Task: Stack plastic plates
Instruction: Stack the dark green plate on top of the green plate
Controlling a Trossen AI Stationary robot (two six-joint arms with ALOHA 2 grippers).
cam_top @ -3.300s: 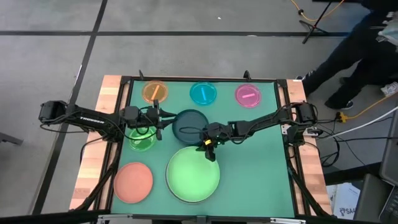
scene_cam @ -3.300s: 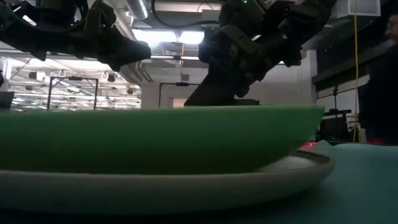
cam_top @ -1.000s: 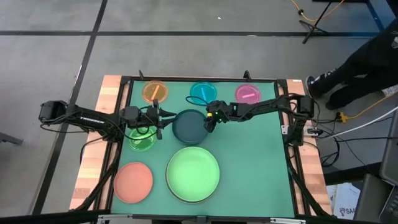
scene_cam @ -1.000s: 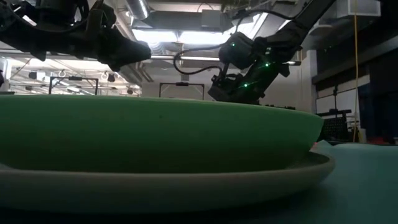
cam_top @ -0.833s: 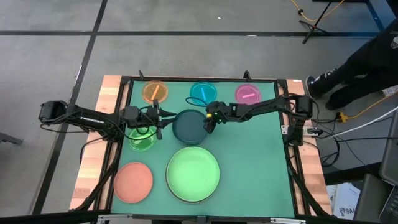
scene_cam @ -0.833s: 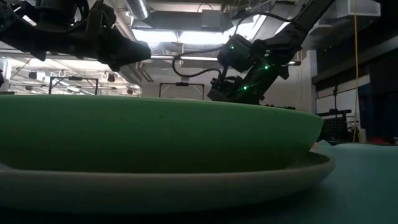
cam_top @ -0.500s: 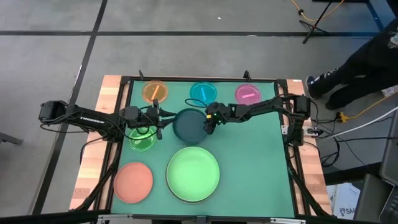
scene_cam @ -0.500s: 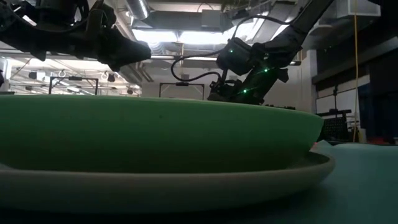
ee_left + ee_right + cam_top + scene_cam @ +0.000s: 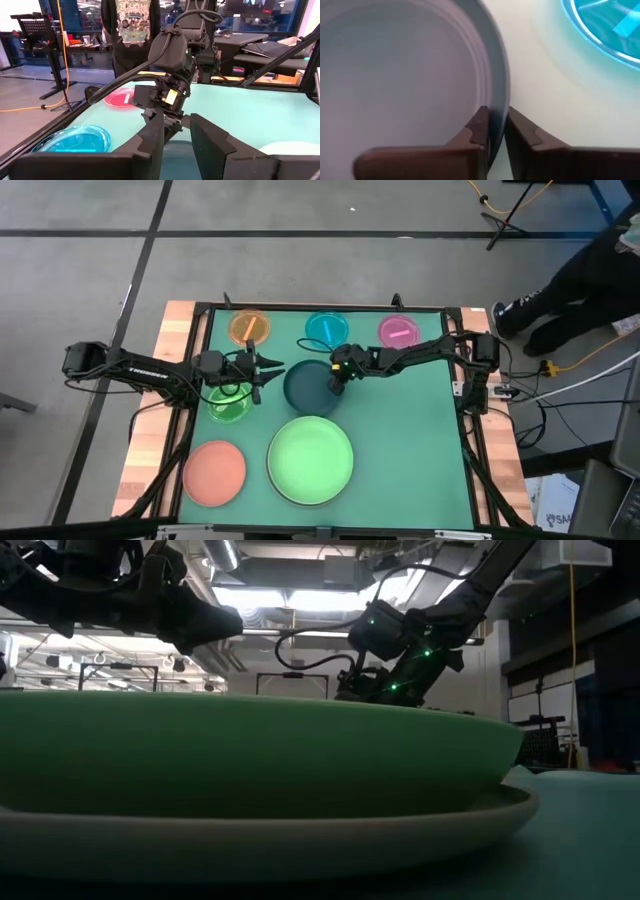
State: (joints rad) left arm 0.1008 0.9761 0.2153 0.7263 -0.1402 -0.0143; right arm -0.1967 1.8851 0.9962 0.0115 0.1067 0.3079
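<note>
Overhead, the right gripper (image 9: 336, 376) sits at the 3 o'clock edge of the dark teal plate (image 9: 308, 385), near the middle of the green table (image 9: 420, 440). Only the right wrist view shows the grip itself: the two fingers (image 9: 479, 125) are pinched narrow on the plate's rim (image 9: 496, 100), one inside the dish and one outside, with the cyan plate (image 9: 605, 30) just beyond.

The left gripper (image 9: 270, 370) hangs at the teal plate's 9 o'clock side, above the translucent green plate (image 9: 227, 402). Its fingers (image 9: 152, 142) stand slightly parted with nothing between them, which the left wrist view makes plain; that view looks straight across at the right gripper (image 9: 167, 117) and takes in the magenta plate (image 9: 122, 98) and the cyan plate (image 9: 75, 140), plus a person (image 9: 131, 30) standing past the table's far edge.

From above, the orange plate (image 9: 249, 328), cyan plate (image 9: 327, 330) and magenta plate (image 9: 399, 331) line the 12 o'clock edge. The salmon plate (image 9: 214, 472) lies toward 7 o'clock, and the light green plate (image 9: 311, 459) at 6 o'clock. The low view alone shows that this green plate (image 9: 250, 755) rests inside a grey-white plate (image 9: 300, 840) beneath it, while the right gripper (image 9: 385, 690) shows behind its rim.
</note>
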